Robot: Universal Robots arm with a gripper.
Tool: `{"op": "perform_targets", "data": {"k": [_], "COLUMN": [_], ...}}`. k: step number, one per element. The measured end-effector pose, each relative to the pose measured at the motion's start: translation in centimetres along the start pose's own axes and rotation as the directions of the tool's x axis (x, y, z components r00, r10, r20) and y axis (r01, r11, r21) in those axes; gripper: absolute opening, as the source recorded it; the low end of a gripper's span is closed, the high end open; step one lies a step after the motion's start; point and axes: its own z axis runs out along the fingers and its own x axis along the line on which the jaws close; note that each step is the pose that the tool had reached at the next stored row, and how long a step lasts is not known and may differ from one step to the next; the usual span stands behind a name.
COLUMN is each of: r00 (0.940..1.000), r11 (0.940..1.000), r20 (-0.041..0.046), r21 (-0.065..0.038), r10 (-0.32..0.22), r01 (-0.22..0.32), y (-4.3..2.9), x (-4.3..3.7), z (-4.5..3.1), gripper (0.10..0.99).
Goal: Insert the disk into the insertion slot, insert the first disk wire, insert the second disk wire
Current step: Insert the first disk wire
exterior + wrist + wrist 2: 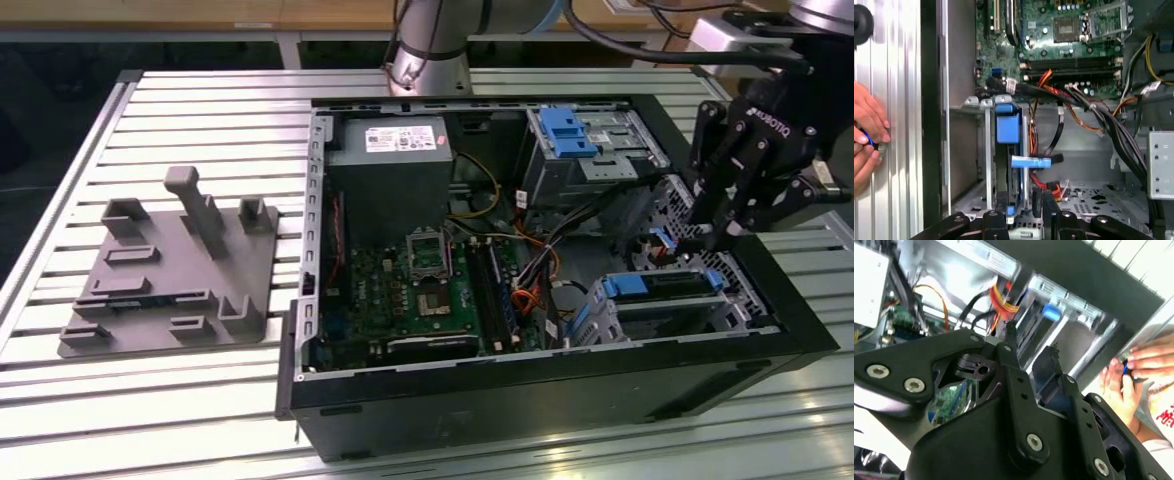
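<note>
Disk (671, 284) is what you are after, and it looks to be standing on its edge inside the insertion slot (681, 314), the shiny metal cage full of little holes in the near corner of the black case (534, 400). The disk is smooth and silver, and its bright blue plastic frame (1006, 127) points into the middle of the case. I think it faces that way so that the wires (1104, 125) can reach it. Those wires are thin and bendy, black, red and orange, and they hang in a loose bunch just beside the slot. I cannot see any of them plugged into the disk. Your claw (727, 238) hangs over the side of the case on the exterior view's right. It points down, near the slot and the wires, likely so it can work in that tight corner. The claw is partly open, but I cannot tell whether it has hold of anything. The green board (1054, 40) lies flat on the case floor. A person's hands (866, 135) rest on the ridged metal surface (899, 100) outside the case wall, pinching a small blue thing, well apart from your claw.
</note>
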Motion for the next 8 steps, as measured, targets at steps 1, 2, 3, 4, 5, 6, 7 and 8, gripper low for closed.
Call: {"op": "perform_targets", "data": {"k": [1, 2, 3, 4, 5, 6, 7, 8], "r00": [1.0000, 1.0000, 1.0000, 0.9999, 0.9998, 0.9996, 0.9995, 0.9993], "r11": [1.0000, 1.0000, 1.0000, 0.9999, 0.9998, 0.9996, 0.9994, 0.9993], "r20": [0.0005, 0.0010, 0.0014, 0.0014, 0.0018, 0.0021, 0.0021, 0.0022], "r21": [0.000, -0.001, -0.002, -0.002, -0.003, -0.004, -0.005, -0.006], "r10": [0.002, 0.005, 0.010, 0.015, 0.021, 0.027, 0.033, 0.037], "r01": [-0.002, -0.005, -0.010, -0.015, -0.021, -0.027, -0.033, -0.037], "y": [-0.20, -0.30, -0.30, -0.30, -0.30, -0.30, -0.30, -0.30], "x": [-0.04, -0.07, -0.12, -0.20, -0.26, -0.32, -0.39, -0.46], "z": [0.17, 0.34, 0.50, 0.62, 0.74, 0.85, 0.96, 1.03], "gripper": [0.408, 0.408, 0.408, 0.408, 0.408, 0.408, 0.408, 0.408]}}
